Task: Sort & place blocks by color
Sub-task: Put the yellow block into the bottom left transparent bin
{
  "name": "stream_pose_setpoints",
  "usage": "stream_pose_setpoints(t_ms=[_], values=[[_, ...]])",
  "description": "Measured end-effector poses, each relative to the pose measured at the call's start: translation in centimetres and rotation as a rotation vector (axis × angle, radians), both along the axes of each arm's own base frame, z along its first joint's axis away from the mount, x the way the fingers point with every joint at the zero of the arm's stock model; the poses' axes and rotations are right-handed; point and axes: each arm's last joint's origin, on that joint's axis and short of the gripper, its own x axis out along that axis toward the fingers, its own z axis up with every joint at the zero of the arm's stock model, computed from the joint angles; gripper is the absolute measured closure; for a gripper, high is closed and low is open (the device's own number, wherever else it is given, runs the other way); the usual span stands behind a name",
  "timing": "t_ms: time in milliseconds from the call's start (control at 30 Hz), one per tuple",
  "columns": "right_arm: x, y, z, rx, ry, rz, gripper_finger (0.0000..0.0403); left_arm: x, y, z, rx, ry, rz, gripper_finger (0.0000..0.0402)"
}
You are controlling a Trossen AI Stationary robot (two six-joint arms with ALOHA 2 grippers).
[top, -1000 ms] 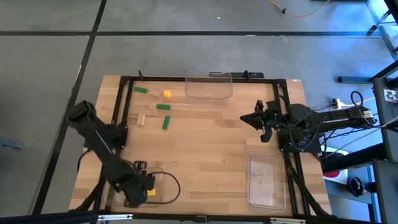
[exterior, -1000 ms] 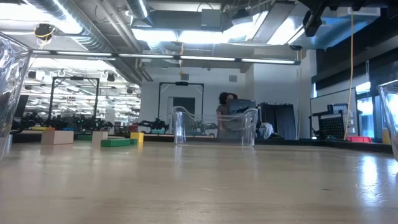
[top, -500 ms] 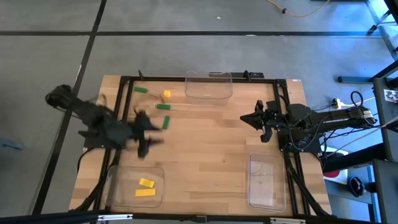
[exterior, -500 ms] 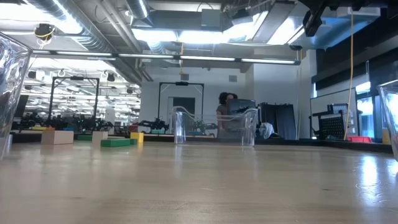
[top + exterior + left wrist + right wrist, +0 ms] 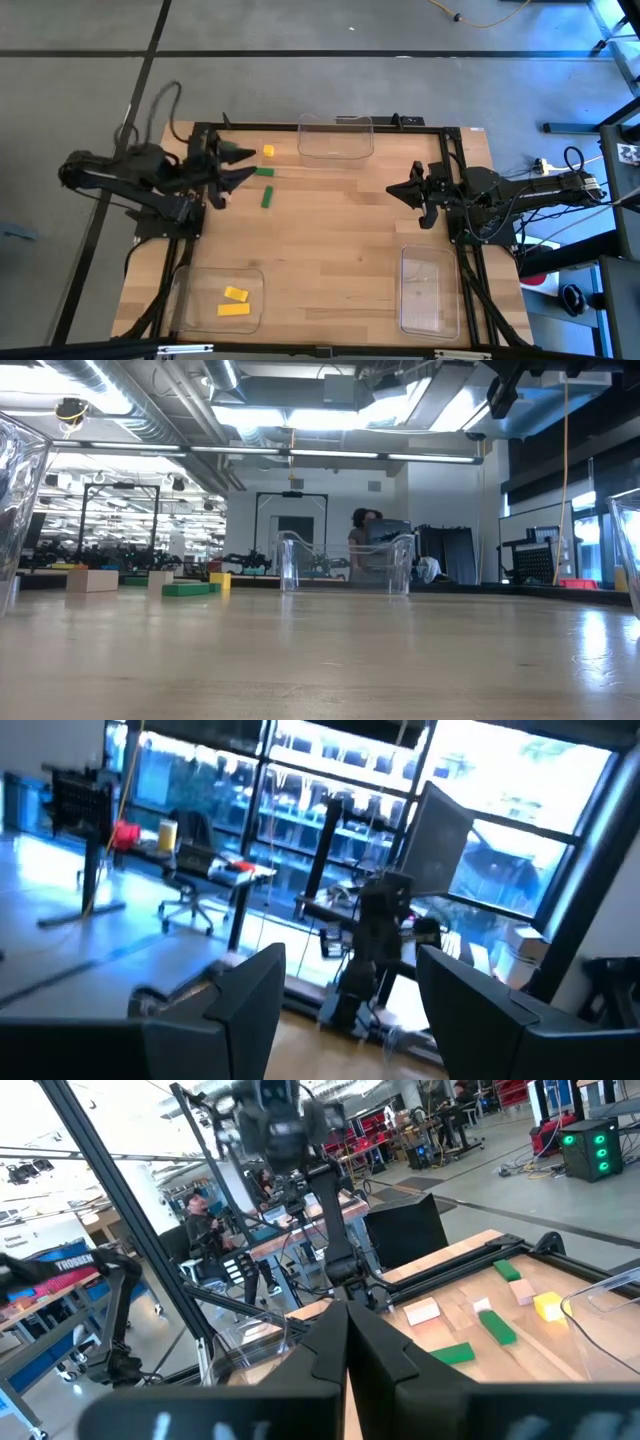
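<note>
Yellow (image 5: 268,151) and green (image 5: 267,197) blocks lie on the table at the far left, with another green one (image 5: 263,172) between them. In the low view they show as tan (image 5: 90,580), green (image 5: 185,589) and yellow (image 5: 220,579) pieces. Two yellow blocks (image 5: 234,301) rest in the near-left tray (image 5: 190,300). My left gripper (image 5: 240,165) hangs open above the far-left blocks, pointing level, with nothing between its fingers (image 5: 250,995). My right gripper (image 5: 392,190) waits shut at mid right, above the table (image 5: 347,1320).
A clear tray (image 5: 335,137) stands at the far edge's middle, and it shows in the low view too (image 5: 347,565). Another clear tray (image 5: 430,290) lies near right. A black frame (image 5: 300,126) runs around the table top. Bare wood lies in the middle.
My left gripper has risen from the near-left tray and swung toward the far edge, tipping from pointing down to about level. It now hangs over the far-left blocks. The two yellow blocks lie uncovered in the near-left tray.
</note>
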Motion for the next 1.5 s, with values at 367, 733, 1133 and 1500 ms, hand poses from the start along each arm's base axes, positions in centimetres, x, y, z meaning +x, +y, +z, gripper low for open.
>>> stream_pose_setpoints(t_ms=[367,733,1133,1500], values=[[0.0,0.0,0.2,-0.01,-0.015,-0.002,0.0393,0.6,0.4,-5.0,-0.088,-0.025,0.021,0.0184],[0.0,0.0,0.2,-0.021,-0.023,-0.004,0.0393,0.7,0.3,-5.3,-0.059,0.016,0.009,0.0184],[-0.1,-0.1,0.5,-0.017,-0.054,-0.033,0.0393,1.4,3.6,-4.5,-0.258,0.324,0.388,0.0184],[-0.1,-0.2,0.6,-0.011,-0.061,-0.054,0.0393,5.0,13.9,-8.6,-0.511,0.765,0.687,0.0184]])
